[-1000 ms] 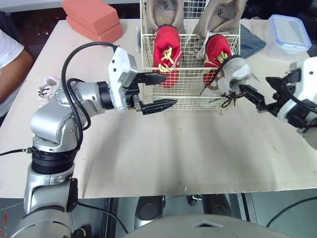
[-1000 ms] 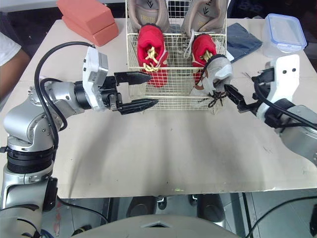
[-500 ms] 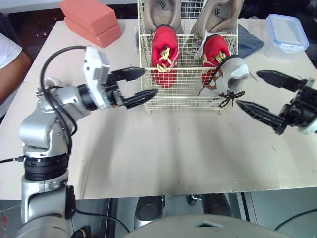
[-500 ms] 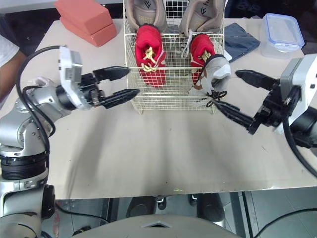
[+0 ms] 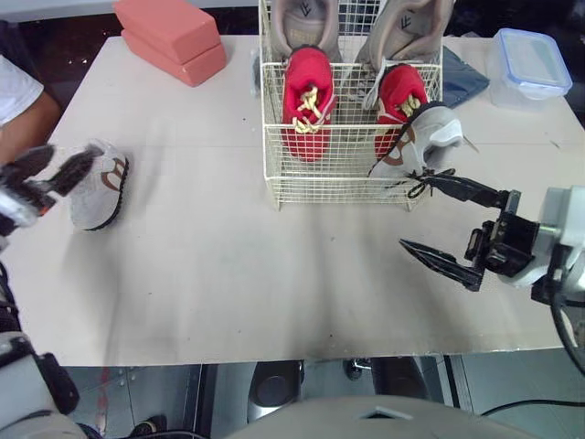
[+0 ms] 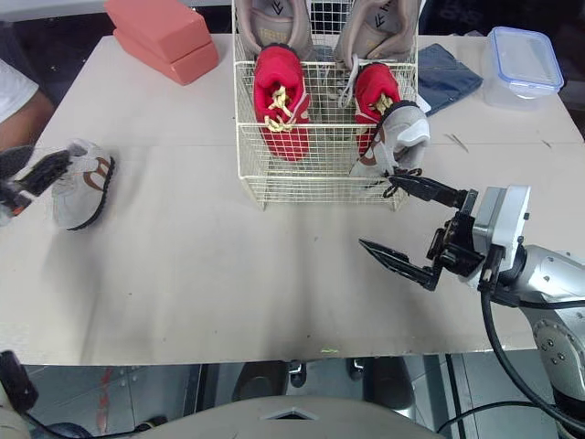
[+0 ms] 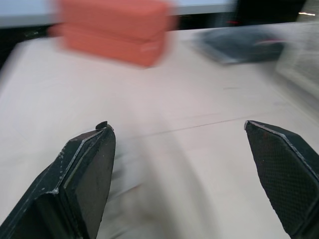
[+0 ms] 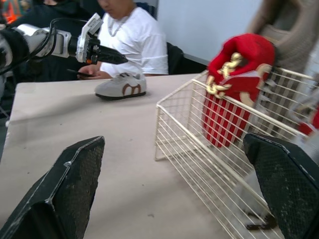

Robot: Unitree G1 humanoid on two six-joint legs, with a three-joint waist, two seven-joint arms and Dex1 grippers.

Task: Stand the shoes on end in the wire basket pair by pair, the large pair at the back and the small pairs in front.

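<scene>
The wire basket [image 5: 340,174] holds two large tan shoes [image 5: 306,20] at the back and two red shoes [image 5: 308,101] upright in front of them. A small grey shoe [image 5: 422,135] leans in the front right corner, its laces hanging outside the wire. Its match, a grey shoe with a brown mark [image 5: 101,181], lies on the table at far left. My left gripper [image 5: 44,174] is open right beside that shoe. My right gripper [image 5: 416,212] is open in front of the basket's right corner, holding nothing. The right wrist view looks past the red shoe [image 8: 234,89] to the loose shoe [image 8: 121,85].
Two salmon blocks [image 5: 171,38] sit at the back left. A folded dark blue cloth [image 5: 462,78] and a blue-lidded plastic box [image 5: 532,62] lie right of the basket. A person in a white shirt [image 8: 132,45] sits at the table's left side.
My left arm swung from the basket's front out to the loose shoe at far left. My right gripper stayed open and drew back toward the front edge.
</scene>
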